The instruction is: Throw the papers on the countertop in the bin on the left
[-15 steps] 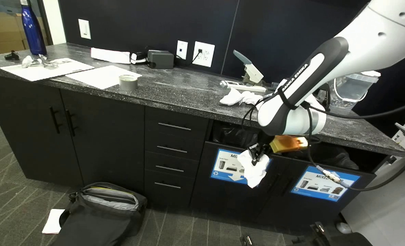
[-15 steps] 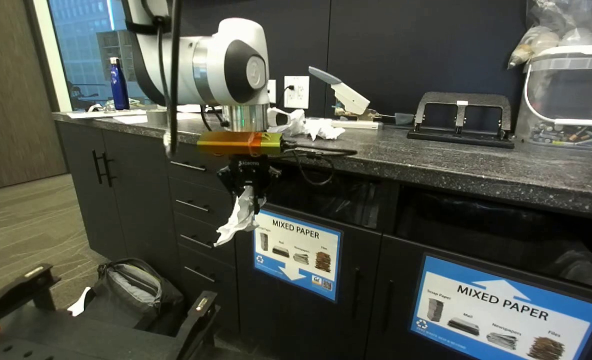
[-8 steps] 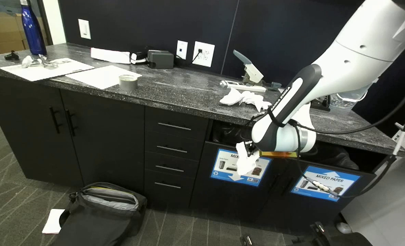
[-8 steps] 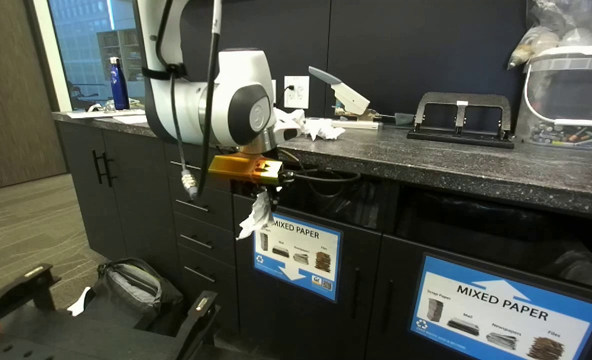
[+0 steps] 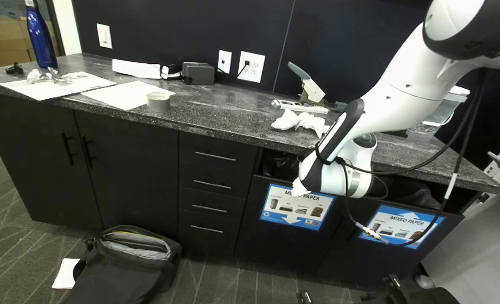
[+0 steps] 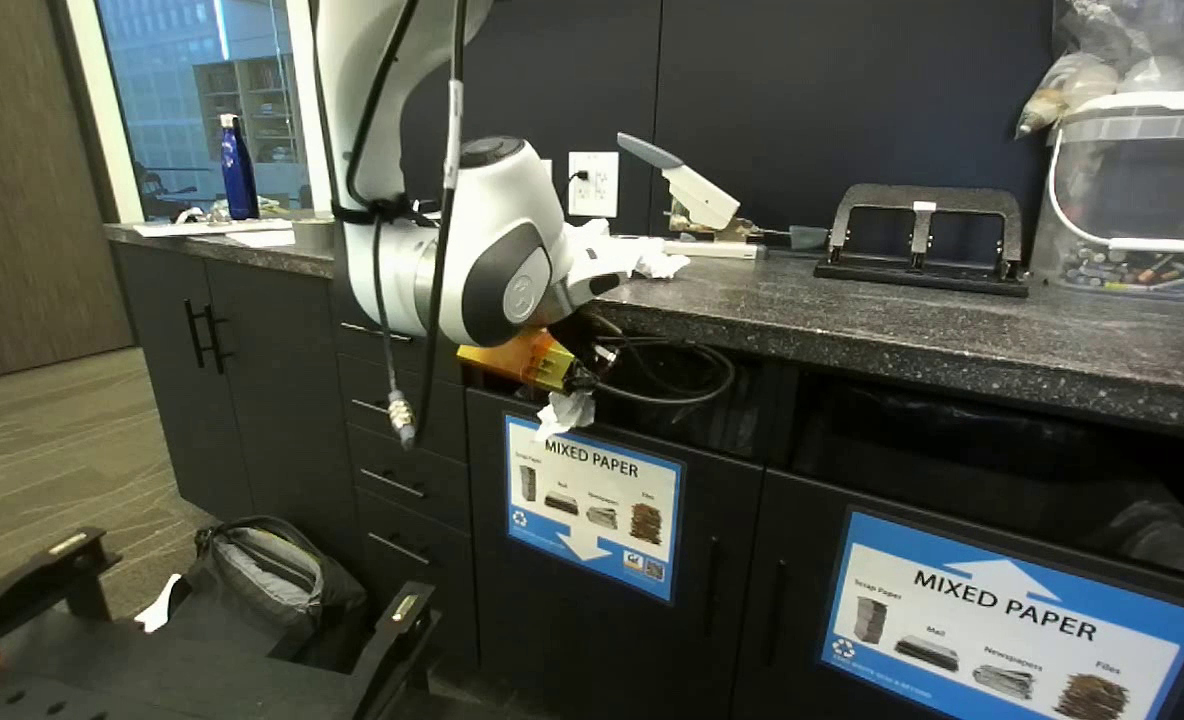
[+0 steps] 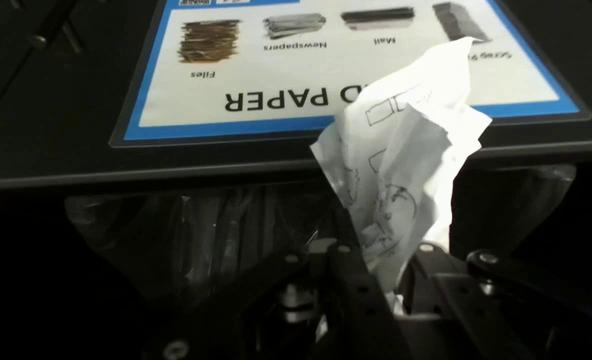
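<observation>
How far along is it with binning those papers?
Done: one crumpled sheet is picked up; I can't see whether others are binned. In hand: the gripper pinches it by the left bin's opening. Left: releasing it, then white crumpled paper on the countertop, perhaps the flat sheets.

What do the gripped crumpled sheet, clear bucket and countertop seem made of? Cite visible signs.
Crumpled sheet: matt paper, by its sharp creases and drawn lines.
Clear bucket: probably smooth plastic, by its translucent wall.
Countertop: speckled stone or laminate; pale flecks don't settle which.
</observation>
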{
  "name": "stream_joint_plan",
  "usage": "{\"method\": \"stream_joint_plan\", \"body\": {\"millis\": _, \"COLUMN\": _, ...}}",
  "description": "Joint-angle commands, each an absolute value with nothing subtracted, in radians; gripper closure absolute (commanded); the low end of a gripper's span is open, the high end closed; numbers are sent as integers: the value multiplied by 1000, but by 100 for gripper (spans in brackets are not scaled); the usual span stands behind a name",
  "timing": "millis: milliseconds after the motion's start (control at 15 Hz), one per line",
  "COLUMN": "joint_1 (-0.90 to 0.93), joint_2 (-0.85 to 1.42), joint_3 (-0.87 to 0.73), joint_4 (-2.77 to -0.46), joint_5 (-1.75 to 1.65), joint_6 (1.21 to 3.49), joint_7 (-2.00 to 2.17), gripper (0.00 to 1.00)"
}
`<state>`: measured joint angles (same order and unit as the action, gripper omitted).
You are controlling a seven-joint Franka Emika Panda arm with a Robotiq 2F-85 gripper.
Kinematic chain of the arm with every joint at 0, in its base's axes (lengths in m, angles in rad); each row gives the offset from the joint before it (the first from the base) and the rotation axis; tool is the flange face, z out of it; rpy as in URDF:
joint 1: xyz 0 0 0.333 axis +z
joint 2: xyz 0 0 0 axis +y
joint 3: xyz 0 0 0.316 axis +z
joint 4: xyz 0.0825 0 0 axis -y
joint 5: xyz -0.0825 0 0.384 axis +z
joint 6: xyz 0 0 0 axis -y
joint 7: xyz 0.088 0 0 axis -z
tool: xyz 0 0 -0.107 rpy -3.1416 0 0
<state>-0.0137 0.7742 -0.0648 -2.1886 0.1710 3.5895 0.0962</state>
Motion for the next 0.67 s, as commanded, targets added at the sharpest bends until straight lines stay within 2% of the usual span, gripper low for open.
{"method": "stream_joint_plan", "body": {"millis": 0, "joint_1": 34, "joint_2": 900, "joint_3": -97, "joint_4": -2063, "joint_5": 289, "joint_6": 3726, "joint_7": 145, "gripper": 82}}
{"method": "stream_joint_plan", "body": {"millis": 467, "joint_1": 114, "joint_2": 1064, "joint_3": -132, "joint_4": -1852, "joint_5": 581, "joint_6": 3869, "joint_7": 150, "gripper": 82}}
{"method": "stream_joint_plan", "body": {"millis": 533, "joint_1": 129, "joint_2": 1081, "joint_3": -140, "joint_4": -1826, "joint_5": 625, "joint_6": 3872, "joint_7": 136, "gripper": 56}}
{"method": "stream_joint_plan", "body": {"millis": 600, "joint_1": 137, "joint_2": 1093, "joint_3": -144, "joint_4": -1809, "joint_5": 659, "joint_6": 3864, "joint_7": 121, "gripper": 57}}
